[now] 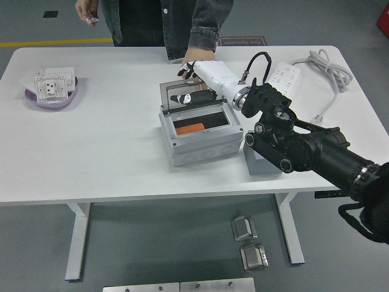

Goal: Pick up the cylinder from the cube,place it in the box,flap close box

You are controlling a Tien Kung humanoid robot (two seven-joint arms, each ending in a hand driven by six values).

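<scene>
Table (109,146): white. Box (200,143): light grey walls, dark inside, smoky clear lid (188,96) with grey frame. Cylinder (191,128) in box: orange. Cube (260,163): mid grey. Right hand (197,85): white shell, black fingertips; arm (310,152) black, black cable looping off the wrist. Bowl (51,97): lilac, holding white socket plates (53,83). Power strip (282,76) and its cord (328,70): white. Person's sleeve (206,24): dark grey denim. Floor (182,255): grey, yellow line (55,42) at far left
</scene>
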